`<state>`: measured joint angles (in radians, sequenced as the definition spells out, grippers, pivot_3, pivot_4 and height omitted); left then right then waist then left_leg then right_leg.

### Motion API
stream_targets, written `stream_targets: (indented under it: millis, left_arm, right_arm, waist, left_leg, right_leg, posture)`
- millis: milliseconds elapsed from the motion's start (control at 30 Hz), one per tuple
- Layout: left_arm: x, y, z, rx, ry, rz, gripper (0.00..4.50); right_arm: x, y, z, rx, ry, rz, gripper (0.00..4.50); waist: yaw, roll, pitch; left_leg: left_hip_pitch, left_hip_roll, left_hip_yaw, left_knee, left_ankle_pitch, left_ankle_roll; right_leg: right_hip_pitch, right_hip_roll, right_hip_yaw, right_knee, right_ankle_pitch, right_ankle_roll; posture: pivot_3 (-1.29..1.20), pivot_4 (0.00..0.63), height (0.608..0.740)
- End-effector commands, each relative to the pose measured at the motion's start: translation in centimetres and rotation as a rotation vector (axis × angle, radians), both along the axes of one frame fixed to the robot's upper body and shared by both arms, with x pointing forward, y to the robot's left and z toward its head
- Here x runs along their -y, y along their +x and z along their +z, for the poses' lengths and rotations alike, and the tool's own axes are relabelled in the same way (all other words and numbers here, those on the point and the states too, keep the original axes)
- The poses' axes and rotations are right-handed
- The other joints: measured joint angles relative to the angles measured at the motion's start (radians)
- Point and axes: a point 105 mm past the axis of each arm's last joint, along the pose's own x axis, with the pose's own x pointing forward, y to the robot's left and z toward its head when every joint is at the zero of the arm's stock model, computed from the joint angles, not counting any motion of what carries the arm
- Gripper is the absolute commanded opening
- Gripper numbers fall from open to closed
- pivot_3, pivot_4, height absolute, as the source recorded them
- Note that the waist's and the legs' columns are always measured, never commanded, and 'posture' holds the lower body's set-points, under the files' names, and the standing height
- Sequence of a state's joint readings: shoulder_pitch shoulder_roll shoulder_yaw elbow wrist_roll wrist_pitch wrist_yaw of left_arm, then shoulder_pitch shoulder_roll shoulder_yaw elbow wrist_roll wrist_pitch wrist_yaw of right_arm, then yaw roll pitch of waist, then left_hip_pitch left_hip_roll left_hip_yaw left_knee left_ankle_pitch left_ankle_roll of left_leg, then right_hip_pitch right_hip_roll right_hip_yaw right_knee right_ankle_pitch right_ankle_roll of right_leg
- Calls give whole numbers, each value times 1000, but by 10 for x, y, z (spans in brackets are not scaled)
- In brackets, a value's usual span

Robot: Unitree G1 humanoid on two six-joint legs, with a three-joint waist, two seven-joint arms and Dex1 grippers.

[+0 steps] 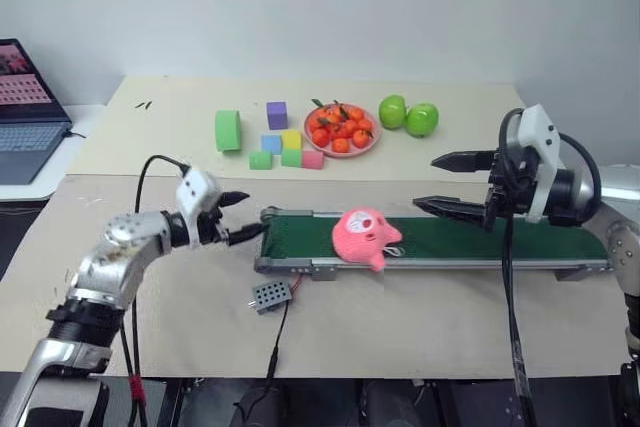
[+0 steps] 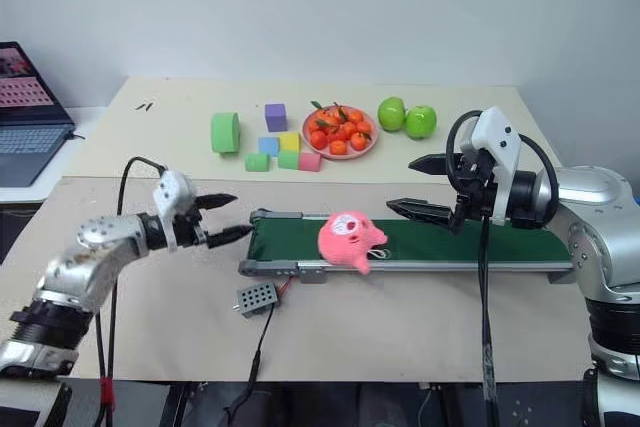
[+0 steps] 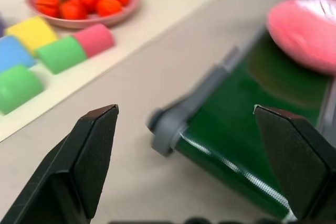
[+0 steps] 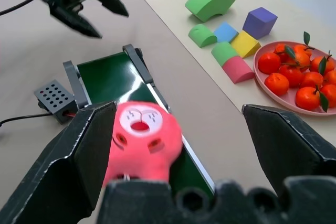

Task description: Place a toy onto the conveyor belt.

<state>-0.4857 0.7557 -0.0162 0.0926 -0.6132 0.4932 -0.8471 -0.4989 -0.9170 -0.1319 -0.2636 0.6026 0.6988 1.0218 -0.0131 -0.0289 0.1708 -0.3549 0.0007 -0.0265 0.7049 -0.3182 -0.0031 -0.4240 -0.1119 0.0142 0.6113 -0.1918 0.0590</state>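
Note:
The pink plush toy [image 1: 363,236] lies on the dark green conveyor belt [image 1: 470,234], near the belt's left end, leaning over the front rail. My left gripper [image 1: 240,216] hovers just off the belt's left end, open and empty, a short gap from the toy. In the left wrist view its fingers [image 3: 92,150] frame the belt's end roller [image 3: 167,132] with the toy [image 3: 307,30] beyond. Above the belt's right half, my right gripper [image 1: 442,183] stands open and empty; its wrist view looks down on the toy [image 4: 140,140].
A small grey perforated box [image 1: 270,294] on a cable lies in front of the belt. Behind the belt are pastel foam blocks [image 1: 283,145], a green arch block [image 1: 228,130], a plate of oranges [image 1: 341,128] and two green apples [image 1: 409,115]. A laptop [image 1: 25,112] stands far left.

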Motion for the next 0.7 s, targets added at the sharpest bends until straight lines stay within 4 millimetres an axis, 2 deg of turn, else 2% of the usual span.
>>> stream_targets:
  millis: [33, 100, 233, 433, 700]
  left_arm:
    - [17, -8, 43, 57, -90, -70, 4383]
    - [28, -14, 53, 75, -95, -112, 4383]
    - [50, -22, 60, 81, -94, -186, 4383]
    - [56, -15, 83, 147, -105, -185, 4383]
    - [67, -20, 89, 167, -90, -243, 4383]
  right_arm:
    - [4, -3, 17, 69, 1, 3, 4500]
    - [2, -4, 23, 79, 19, 20, 4500]
    - [-1, -1, 35, 111, 58, 27, 4500]
    - [-5, 0, 37, 110, 80, 41, 4500]
    - [-5, 1, 37, 115, 91, 42, 4500]
  waist:
    - [0, 0, 0]
    - [-1, 0, 0]
    - [-2, 0, 0]
    - [-1, 0, 0]
    - [-1, 0, 0]
  left_leg:
    - [0, 0, 0, 0, 0, 0]
    - [0, 0, 0, 0, 0, 0]
    - [0, 0, 0, 0, 0, 0]
    - [0, 0, 1, 0, 0, 0]
    - [-1, 0, 1, 0, 0, 0]
  right_leg:
    - [0, 0, 0, 0, 0, 0]
    - [0, 0, 0, 0, 0, 0]
    - [0, 0, 0, -1, 0, 0]
    - [0, 1, 0, -1, 0, 0]
    - [-1, 0, 1, -1, 0, 0]
  posture:
    - [0, 150, 738]
    - [0, 150, 738]
    - [0, 150, 738]
    - [0, 150, 738]
    - [0, 150, 738]
